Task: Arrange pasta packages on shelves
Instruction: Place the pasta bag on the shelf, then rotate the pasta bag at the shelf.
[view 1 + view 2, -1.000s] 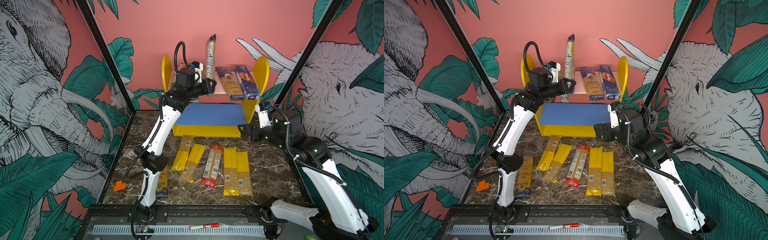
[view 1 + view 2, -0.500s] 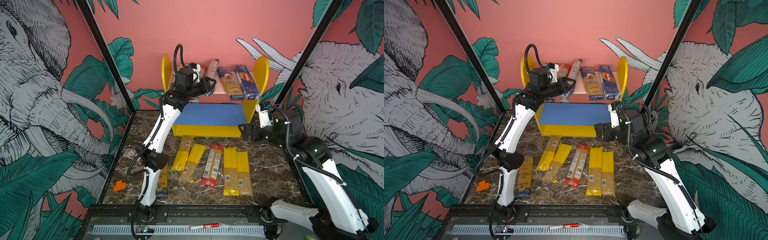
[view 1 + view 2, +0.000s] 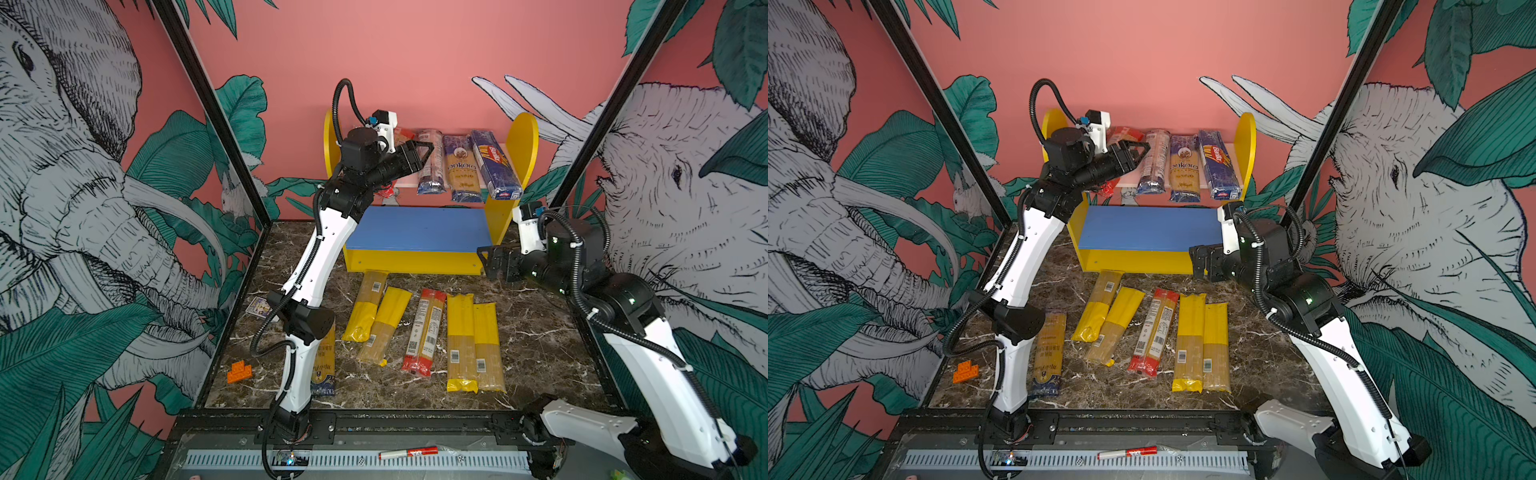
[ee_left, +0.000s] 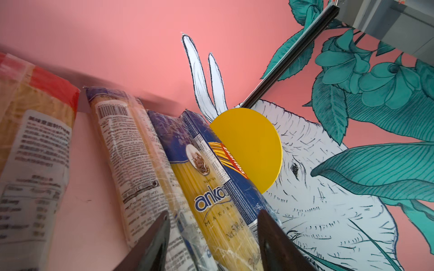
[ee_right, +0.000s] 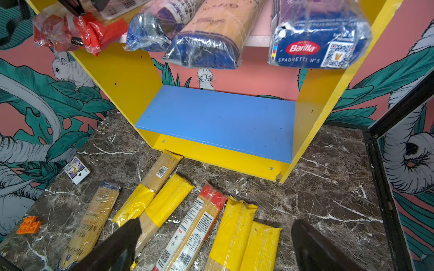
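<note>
Reading "Spaghetti" on the Barilla box point(image 5: 317, 50) — right wrist view only.

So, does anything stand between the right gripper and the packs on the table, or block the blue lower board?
Nothing visible does. The right gripper hangs open over the table with only air down to the pasta packs; the blue lower board is bare and open in front.

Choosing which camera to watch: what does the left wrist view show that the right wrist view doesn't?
Only the left wrist: the pink board's top and the ankara label. Only the right wrist: the blue board, six unshelved packs, an orange brick, a card box. Both: four of the five shelved packs, including the Barilla box, and a yellow side panel.
</note>
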